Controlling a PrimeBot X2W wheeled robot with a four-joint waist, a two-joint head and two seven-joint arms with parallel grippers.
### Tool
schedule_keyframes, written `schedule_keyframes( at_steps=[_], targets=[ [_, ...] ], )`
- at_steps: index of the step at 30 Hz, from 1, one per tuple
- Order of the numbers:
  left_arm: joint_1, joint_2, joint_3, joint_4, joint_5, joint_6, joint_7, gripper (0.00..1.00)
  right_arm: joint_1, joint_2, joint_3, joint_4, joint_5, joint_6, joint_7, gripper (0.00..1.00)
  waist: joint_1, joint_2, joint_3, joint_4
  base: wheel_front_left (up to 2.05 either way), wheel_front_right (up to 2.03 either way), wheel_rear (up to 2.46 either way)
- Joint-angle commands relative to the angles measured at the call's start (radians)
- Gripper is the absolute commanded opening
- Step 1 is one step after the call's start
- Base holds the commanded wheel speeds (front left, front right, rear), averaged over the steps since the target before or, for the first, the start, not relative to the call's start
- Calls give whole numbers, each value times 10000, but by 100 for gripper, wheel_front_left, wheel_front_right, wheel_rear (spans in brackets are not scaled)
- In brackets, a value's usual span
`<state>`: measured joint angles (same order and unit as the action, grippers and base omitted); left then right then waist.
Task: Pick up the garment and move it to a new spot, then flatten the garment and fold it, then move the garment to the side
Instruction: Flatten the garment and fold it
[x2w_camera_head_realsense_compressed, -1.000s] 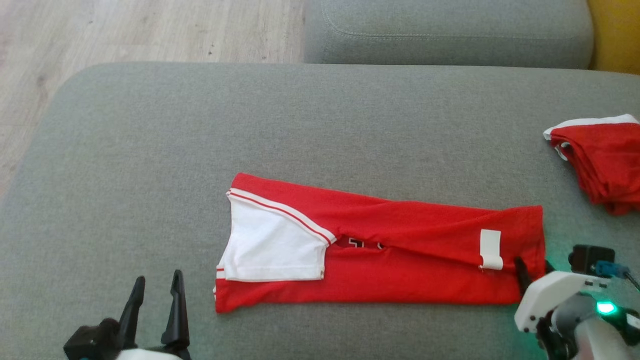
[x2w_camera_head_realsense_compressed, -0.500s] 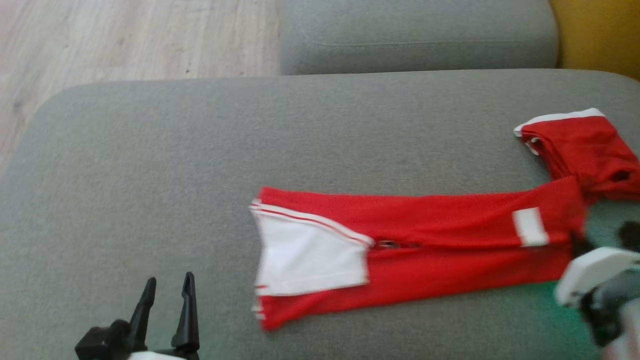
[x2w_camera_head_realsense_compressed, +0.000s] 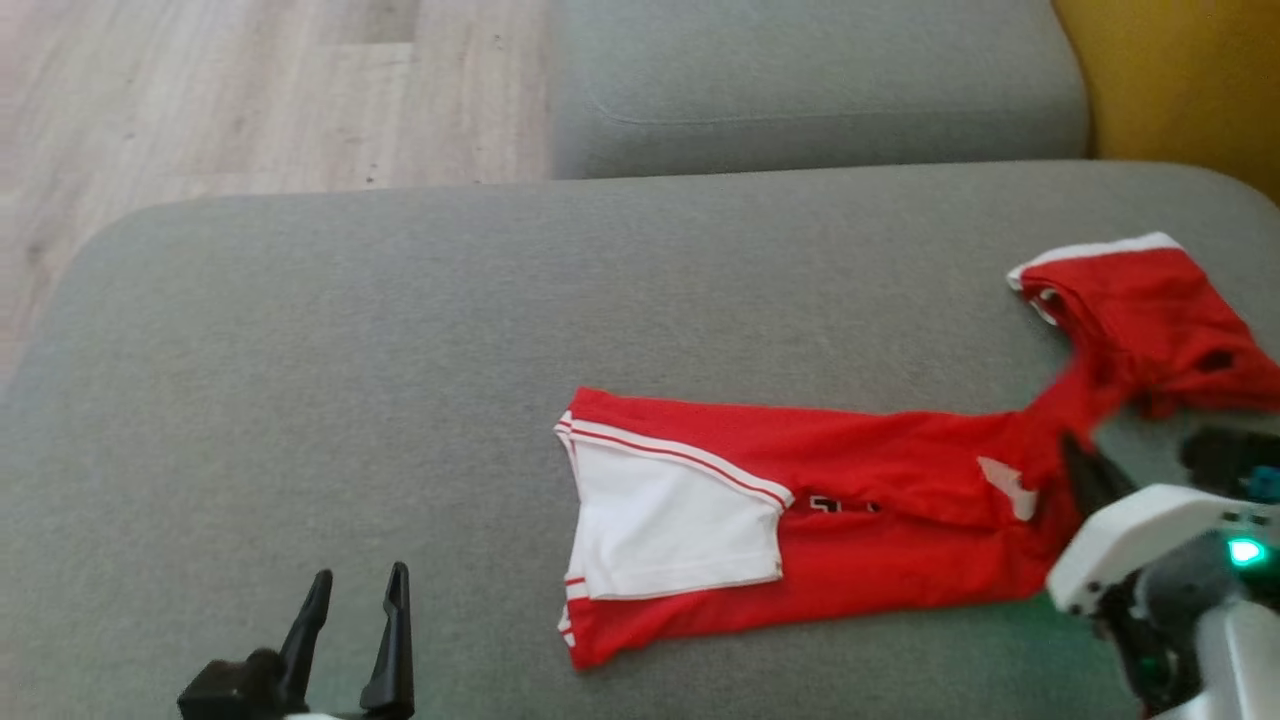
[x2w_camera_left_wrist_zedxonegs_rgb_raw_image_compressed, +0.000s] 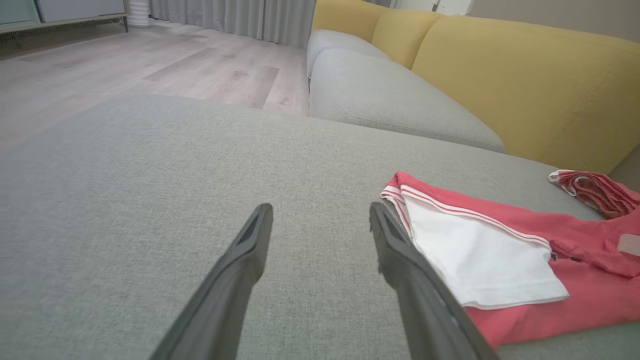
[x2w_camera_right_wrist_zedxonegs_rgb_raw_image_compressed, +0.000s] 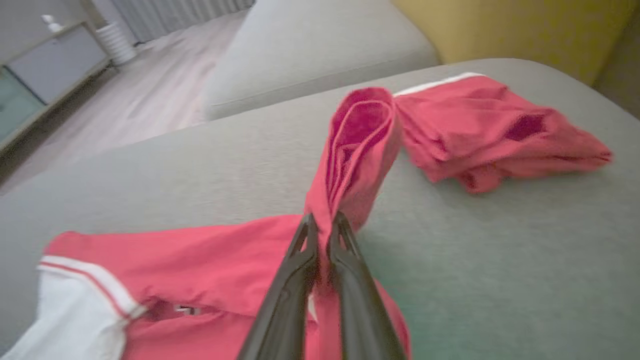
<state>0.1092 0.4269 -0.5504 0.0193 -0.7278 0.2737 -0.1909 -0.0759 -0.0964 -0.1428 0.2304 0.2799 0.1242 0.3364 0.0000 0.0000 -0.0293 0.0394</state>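
Grey sofa cushion (x2w_camera_head_realsense_compressed: 300, 350) serves as the folding surface. At the lower left of the frame, the left gripper (x2w_camera_head_realsense_compressed: 361, 578) hovers over bare fabric, its fingers spread and empty. At the lower right, the right gripper (x2w_camera_right_wrist_zedxonegs_rgb_raw_image_compressed: 325, 220) has its fingers pinching the folded red garment (x2w_camera_head_realsense_compressed: 850, 540) by its end and lifting it, probably to fold it over. Beyond, at the upper right, lie a second red garment (x2w_camera_head_realsense_compressed: 1150, 320) and the yellow backrest (x2w_camera_head_realsense_compressed: 1180, 80).

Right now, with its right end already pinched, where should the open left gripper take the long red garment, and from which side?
Probably the garment's left end, at the near corner below the white sleeve panel, coming low from the robot's left. That end lies flat, edges facing the open left gripper; the right gripper pinches the lifted opposite end.
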Motion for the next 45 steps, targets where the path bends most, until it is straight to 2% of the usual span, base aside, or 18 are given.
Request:
schedule_keyframes(
  at_steps=[1,3,8,12,18,26,27,28,29,33,36,40,45],
  targets=[
    [-477,203,330,-216,75,10,-8,100,-68,-22,501,-790,273,65,164,0,0,0,-94,217,0,0,0],
    [-476,210,324,-212,72,6,-2,100,16,40,742,-1043,414,65,280,0,0,0,-109,300,0,0,0],
    [-445,197,265,-314,77,63,48,100,167,341,2206,-1839,1376,65,629,0,0,0,-107,744,0,0,0],
    [-484,179,234,-304,71,36,40,100,-39,447,3493,-1841,2206,65,562,0,0,0,-16,1053,0,0,0],
    [-706,50,73,-235,112,-52,84,100,-681,458,5342,-874,3707,65,-238,0,0,0,96,1564,0,0,0],
    [-822,-122,2,-7,72,-130,-12,100,-1687,460,6299,1091,4250,65,-1131,0,0,0,168,1982,0,0,0],
    [-814,-137,-2,13,67,-127,-24,100,-1807,460,6335,1324,4253,65,-1278,7,0,0,173,2001,0,0,0],
    [-805,-150,-6,30,62,-125,-38,100,-1922,460,6420,1535,4245,65,-1379,40,0,0,179,2013,0,0,0],
    [-797,-160,-11,46,60,-122,-50,100,-2020,460,6487,1695,4271,65,-1509,100,0,0,185,2017,0,0,0],
    [-777,-201,-4,148,25,-136,-108,100,-2262,460,6733,1961,4601,65,-2011,100,0,0,181,1937,0,0,0],
    [-785,-254,-50,147,43,-126,-140,100,-2417,460,6427,2080,4390,65,-2626,100,0,0,148,1737,0,0,0],
    [-938,-263,-88,216,102,-231,-196,100,-2472,461,5560,2175,3021,65,-3336,100,0,0,132,1497,0,0,0],
    [-1360,-410,-167,278,237,-272,-223,100,-2027,461,4183,1709,1454,65,-3924,100,0,0,68,1148,0,0,0]
  ],
)
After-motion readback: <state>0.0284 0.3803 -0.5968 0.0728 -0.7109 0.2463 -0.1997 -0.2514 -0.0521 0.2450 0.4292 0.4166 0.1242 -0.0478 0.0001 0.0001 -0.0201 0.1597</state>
